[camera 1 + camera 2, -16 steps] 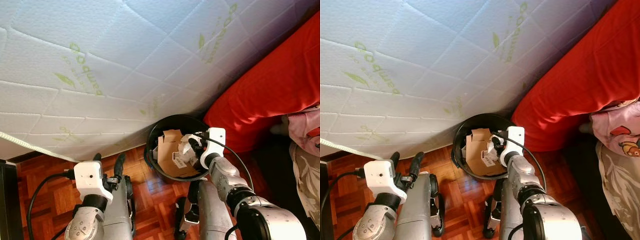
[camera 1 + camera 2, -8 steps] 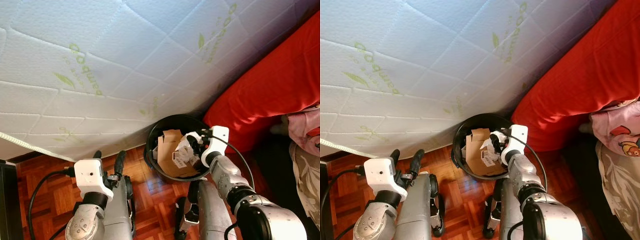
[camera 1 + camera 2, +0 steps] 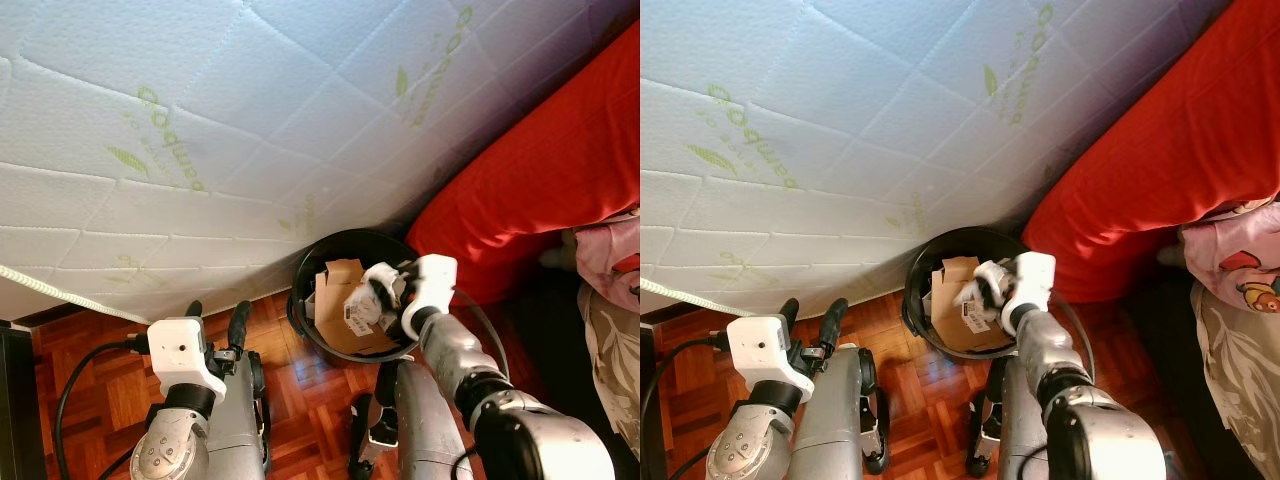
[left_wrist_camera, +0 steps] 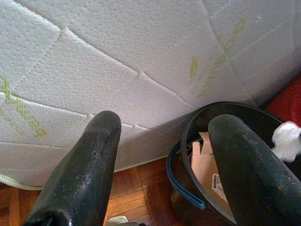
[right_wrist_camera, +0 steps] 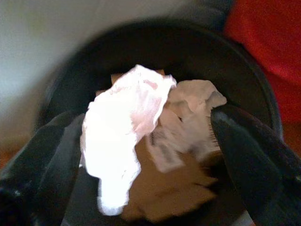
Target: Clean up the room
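Step in hand: dropping rubbish into the black bin (image 3: 345, 245); the right gripper (image 5: 141, 141) hangs over its mouth, and this looks like the moment of letting go.
Tissue: the crumpled white tissue (image 5: 124, 122) sits between the right gripper's fingers (image 5: 254, 155), above the cardboard (image 3: 340, 290) already in the bin; the fingers stand spread wide, touching it at most on one side.
Bin: it stands on the parquet floor (image 3: 90, 350), against the white mattress (image 3: 200, 120) and just beside the red bedding (image 3: 540, 170).
Left gripper (image 4: 160, 165): held low over the floor, near the bin, fingers apart and empty.
Next move: I reckon the tissue only needs to fall clear, then the arm should lift away without catching the rim.
Hard to make out: the right wrist view is blurred, so whether the tissue is hanging from a finger or already loose I cannot tell; the bin's bottom is hidden under the cardboard.
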